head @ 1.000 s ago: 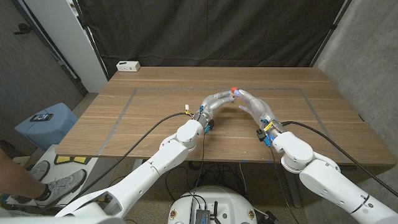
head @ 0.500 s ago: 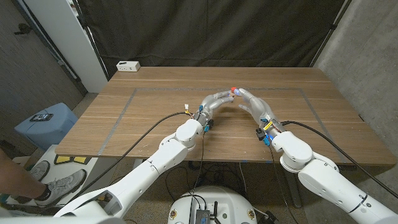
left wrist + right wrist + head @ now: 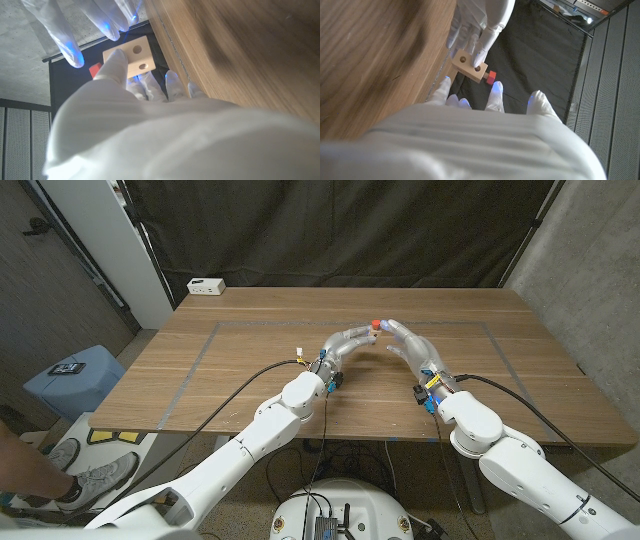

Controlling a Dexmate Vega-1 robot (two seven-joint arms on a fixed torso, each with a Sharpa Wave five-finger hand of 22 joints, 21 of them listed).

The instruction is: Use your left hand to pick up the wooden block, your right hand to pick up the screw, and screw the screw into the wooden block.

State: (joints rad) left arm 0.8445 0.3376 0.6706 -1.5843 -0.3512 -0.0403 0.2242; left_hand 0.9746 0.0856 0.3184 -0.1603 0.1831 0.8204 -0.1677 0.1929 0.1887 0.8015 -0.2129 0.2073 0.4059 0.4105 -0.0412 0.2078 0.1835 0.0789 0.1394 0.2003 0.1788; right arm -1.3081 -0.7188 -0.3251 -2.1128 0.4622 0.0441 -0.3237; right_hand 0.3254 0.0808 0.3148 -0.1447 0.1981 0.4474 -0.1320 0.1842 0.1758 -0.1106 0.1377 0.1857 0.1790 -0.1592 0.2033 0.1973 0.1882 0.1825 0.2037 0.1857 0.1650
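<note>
Pale wooden block (image 3: 134, 57) with two holes gripped in left hand (image 3: 352, 340), red-headed screw (image 3: 491, 76) at its end, right hand (image 3: 408, 343) fingers spread beside it, grip unclear

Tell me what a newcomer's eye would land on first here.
The two white hands meeting fingertip to fingertip over the middle of the wooden table: the left hand and the right hand. Between them the left hand holds a small wooden block with two holes, and a red screw head sticks out at the block's side.
</note>
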